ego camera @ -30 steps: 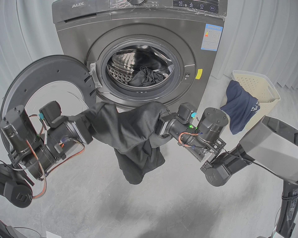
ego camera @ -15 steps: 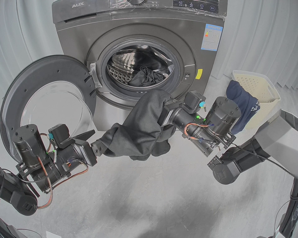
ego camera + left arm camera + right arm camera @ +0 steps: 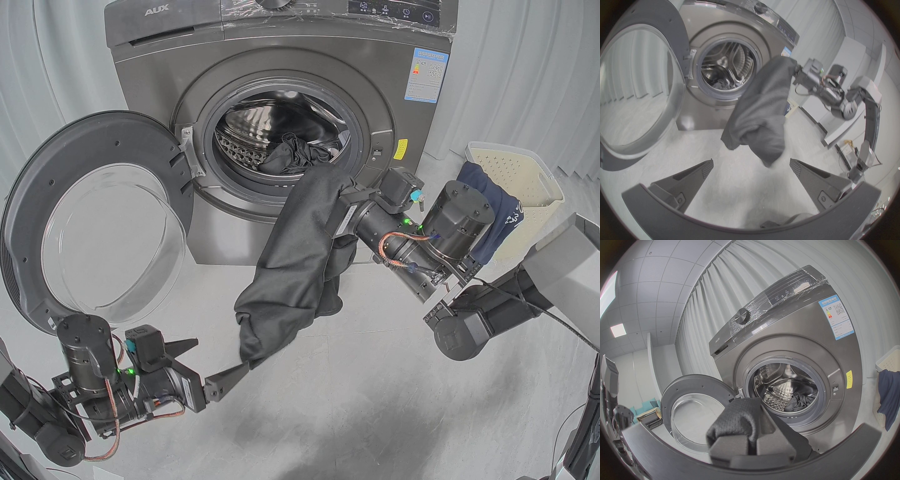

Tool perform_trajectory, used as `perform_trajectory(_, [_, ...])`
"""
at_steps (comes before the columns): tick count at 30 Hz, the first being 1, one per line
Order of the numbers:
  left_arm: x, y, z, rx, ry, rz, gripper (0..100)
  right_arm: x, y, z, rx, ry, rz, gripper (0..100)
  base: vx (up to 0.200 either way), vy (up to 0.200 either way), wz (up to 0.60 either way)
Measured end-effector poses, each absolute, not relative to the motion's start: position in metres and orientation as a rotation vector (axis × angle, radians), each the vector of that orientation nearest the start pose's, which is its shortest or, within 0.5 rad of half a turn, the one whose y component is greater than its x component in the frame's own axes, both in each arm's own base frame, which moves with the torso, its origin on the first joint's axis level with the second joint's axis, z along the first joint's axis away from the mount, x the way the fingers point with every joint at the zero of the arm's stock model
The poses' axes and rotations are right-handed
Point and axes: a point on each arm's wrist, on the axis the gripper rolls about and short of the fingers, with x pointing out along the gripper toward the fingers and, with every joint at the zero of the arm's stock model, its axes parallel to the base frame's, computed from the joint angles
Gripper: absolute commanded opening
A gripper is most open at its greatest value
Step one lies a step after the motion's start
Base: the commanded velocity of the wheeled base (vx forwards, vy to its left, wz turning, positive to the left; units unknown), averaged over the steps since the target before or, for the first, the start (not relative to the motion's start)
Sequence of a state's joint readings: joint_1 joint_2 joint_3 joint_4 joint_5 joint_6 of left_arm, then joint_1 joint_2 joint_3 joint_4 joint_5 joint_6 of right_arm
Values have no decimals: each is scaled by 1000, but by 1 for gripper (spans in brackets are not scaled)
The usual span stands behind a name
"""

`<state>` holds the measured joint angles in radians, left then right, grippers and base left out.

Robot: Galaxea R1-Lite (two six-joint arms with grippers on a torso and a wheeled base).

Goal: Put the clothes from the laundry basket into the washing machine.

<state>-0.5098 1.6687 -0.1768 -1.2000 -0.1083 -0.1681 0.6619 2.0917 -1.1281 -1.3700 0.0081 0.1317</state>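
Grey left tool hangs low over the floor, nearest the robot, its fingers spread wide with nothing between them; one fingertip looks to be at, or just beside, the lowest corner of the black garment, and I cannot tell whether they touch. That garment droops in a long fold from the right tool, whose fingers are pressed together on a bunch of the cloth; the pinch sits just before the lower rim of the washer, so most of the cloth dangles below the opening. Beyond, the door stands swung wide on the robot's left; dark clothes already lie in the drum. Farther right, a navy garment drapes over the basket.

Risks, as I judge them: the tail may snag on the rim or trail outside if only the pinched end goes in; a single pinch could slip under the weight, dropping it on the floor; the left fingertip might catch the hem.
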Motion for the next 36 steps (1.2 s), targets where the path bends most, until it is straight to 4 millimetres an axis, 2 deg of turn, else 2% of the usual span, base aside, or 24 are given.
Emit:
perform_trajectory(5, [181,-113,88,-65,404,-620,100,320,249,204,263,-357,684,0,0,0,0])
perform_trajectory(9, [185,-119,89,-67,391,-637,100,318,251,204,267,-357,693,0,0,0,0])
perform_trajectory(17, [222,-144,117,-111,228,-658,100,309,256,201,269,-340,715,0,0,0,0])
perform_trajectory(22, [250,-161,122,-127,157,-664,100,302,260,198,267,-324,737,0,0,0,0])
perform_trajectory(28, [276,-178,113,-135,117,-688,100,289,269,199,273,-317,775,0,0,0,0])
perform_trajectory(36, [301,-187,94,-137,105,-674,100,267,284,200,296,-304,840,0,0,0,0])
